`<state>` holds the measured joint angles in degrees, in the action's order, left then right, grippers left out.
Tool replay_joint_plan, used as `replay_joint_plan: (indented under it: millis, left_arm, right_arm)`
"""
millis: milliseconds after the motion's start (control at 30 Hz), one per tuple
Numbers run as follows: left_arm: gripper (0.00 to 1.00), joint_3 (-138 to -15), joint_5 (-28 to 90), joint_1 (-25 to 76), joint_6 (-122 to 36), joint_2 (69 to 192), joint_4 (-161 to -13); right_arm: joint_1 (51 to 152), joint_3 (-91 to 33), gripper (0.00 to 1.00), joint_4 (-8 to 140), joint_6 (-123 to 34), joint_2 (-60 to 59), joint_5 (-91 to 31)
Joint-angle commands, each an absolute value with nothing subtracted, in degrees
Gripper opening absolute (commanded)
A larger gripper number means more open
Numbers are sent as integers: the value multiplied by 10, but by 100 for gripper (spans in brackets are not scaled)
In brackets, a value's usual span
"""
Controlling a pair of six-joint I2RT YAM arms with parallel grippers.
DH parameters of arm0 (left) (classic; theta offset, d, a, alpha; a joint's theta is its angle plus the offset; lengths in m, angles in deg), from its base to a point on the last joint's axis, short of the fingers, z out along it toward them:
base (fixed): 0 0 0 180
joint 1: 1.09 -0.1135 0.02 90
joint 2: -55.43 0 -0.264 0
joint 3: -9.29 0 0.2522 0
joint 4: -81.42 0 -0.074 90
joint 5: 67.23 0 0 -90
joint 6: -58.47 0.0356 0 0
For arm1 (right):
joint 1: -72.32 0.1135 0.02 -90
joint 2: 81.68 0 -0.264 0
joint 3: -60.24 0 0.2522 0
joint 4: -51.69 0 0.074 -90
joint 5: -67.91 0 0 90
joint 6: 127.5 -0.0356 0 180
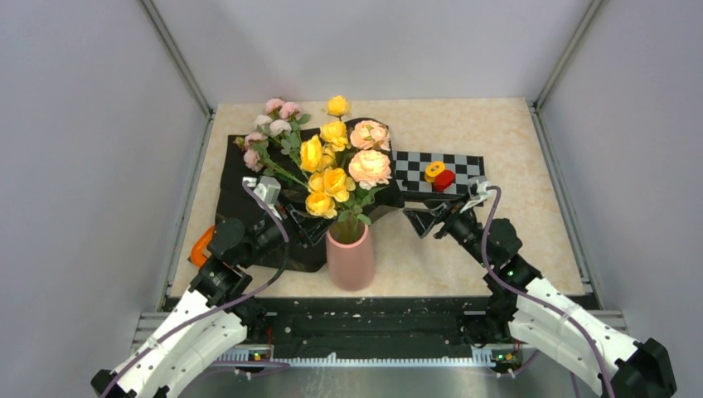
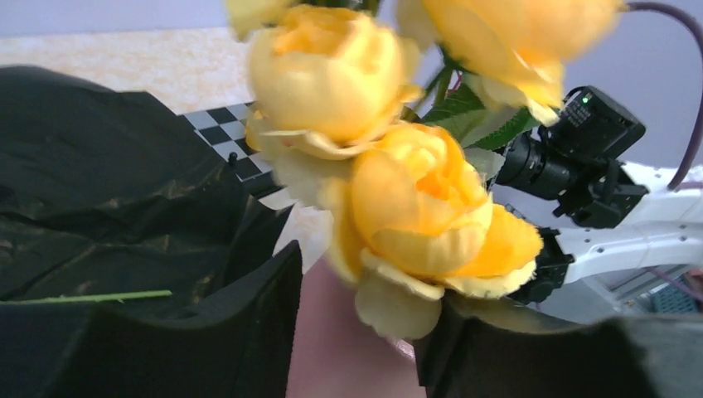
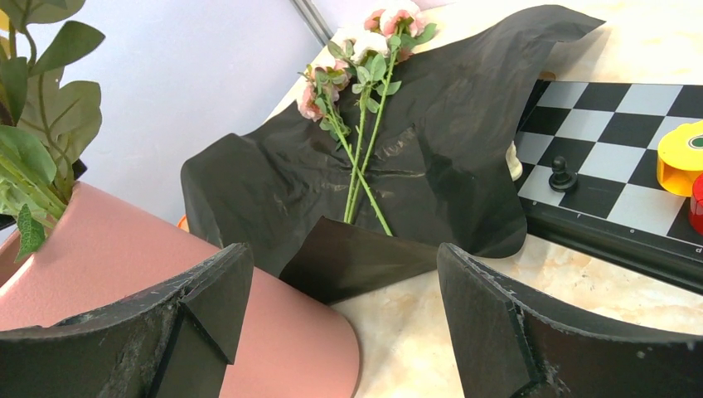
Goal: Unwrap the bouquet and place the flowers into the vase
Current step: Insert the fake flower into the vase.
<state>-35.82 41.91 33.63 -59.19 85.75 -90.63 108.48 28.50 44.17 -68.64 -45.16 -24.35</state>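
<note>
While left fingers (image 2: 207, 332) and right fingers (image 3: 530, 332) each gape, flowers (image 1: 336, 157) stand in the vase (image 1: 351, 261) between them.

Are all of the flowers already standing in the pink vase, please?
No, a sprig of small pink flowers lies on the black wrapping paper, while yellow and peach blooms stand in the vase.

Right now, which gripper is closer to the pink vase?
Left. The left gripper is right beside the vase, at its mouth; the right gripper hangs farther off on the other side.
</note>
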Motion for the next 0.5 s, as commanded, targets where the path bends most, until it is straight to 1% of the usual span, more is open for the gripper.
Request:
replay_joint_plan:
  millis: [0, 67, 133, 200, 467]
  left_arm:
    - [65, -364, 400, 338, -586, 851, -897]
    - [83, -373, 397, 338, -581, 849, -883]
    - [97, -380, 394, 338, -575, 846, -870]
    - [99, -387, 391, 339, -567, 841, -860]
    - [99, -422, 373, 338, -543, 802, -792]
  right_arm:
    - [1079, 282, 84, 419, -685, -452, -249]
    - [1079, 283, 84, 421, -684, -452, -249]
    - [1079, 284, 84, 421, -684, -452, -249]
    - [1079, 285, 84, 420, -685, -452, -248]
    - [1079, 285, 84, 423, -683, -452, -248]
